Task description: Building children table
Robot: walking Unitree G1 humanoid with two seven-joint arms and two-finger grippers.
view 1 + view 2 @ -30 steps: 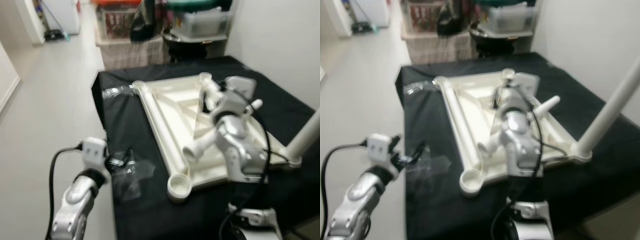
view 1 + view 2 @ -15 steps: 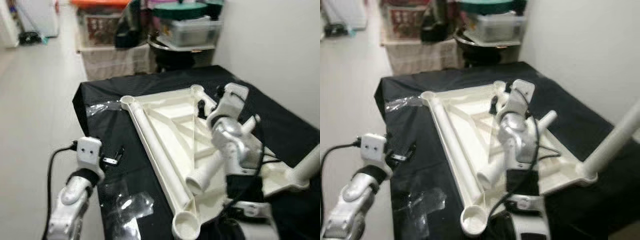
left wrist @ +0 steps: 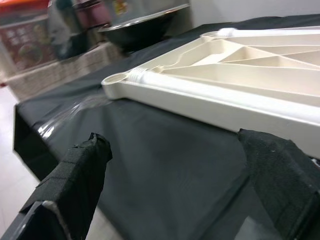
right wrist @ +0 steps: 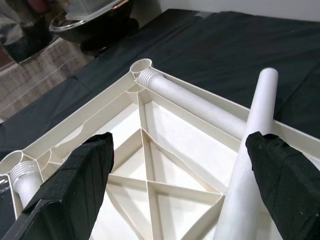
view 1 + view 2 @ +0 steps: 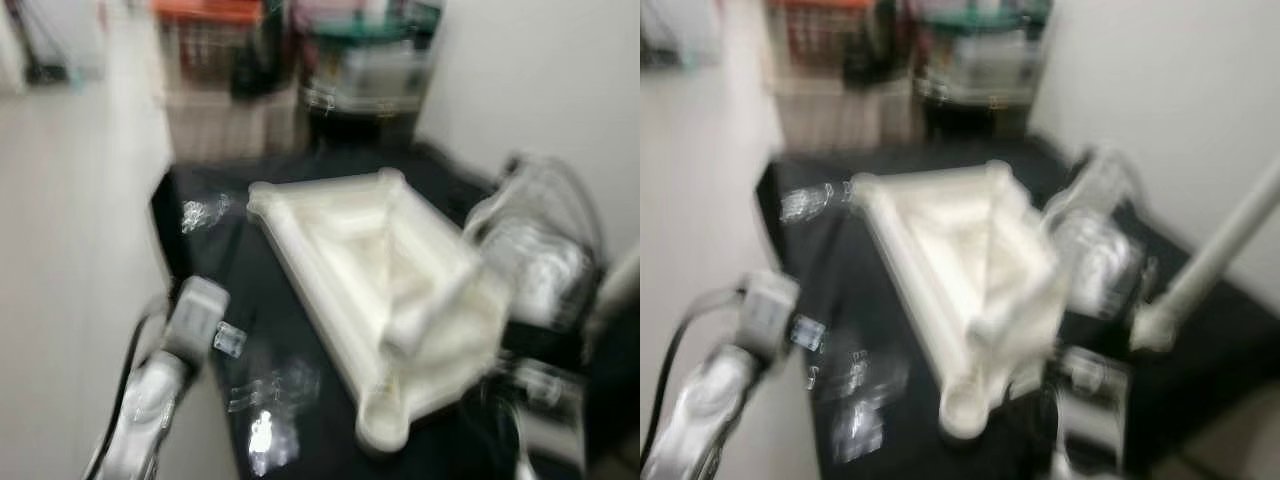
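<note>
Out on the left, the left gripper (image 3: 175, 185) hangs low at the near edge of the black-draped surface (image 3: 165, 155), fingers (image 3: 75, 180) spread wide with nothing between them. Just ahead of it a crinkled clear plastic bag (image 5: 275, 385) lies on the cloth (the head views are badly smeared, so its contents cannot be made out). Beyond that sits the cream tabletop (image 5: 350, 240), lying upside down with its ribbed underside showing, its long rail running away from the robot toward the cluttered shelves (image 5: 300, 60) at the back.

Moving right, the right gripper (image 4: 185, 165) hovers directly above the tabletop's ribbing, its fingers (image 4: 75, 175) also parted and empty. One table leg (image 4: 195, 107) lies flat along the far rail beside a corner socket (image 4: 141, 66); another leg (image 4: 250, 150) crosses close under the right finger, its long axis running up and away from the gripper. A third leg (image 5: 1215, 250) appears to stand already seated at the right-hand corner.

The right arm, bent over the tabletop, looks clearly nearer to the loose legs, so the next grasp probably falls to it.
</note>
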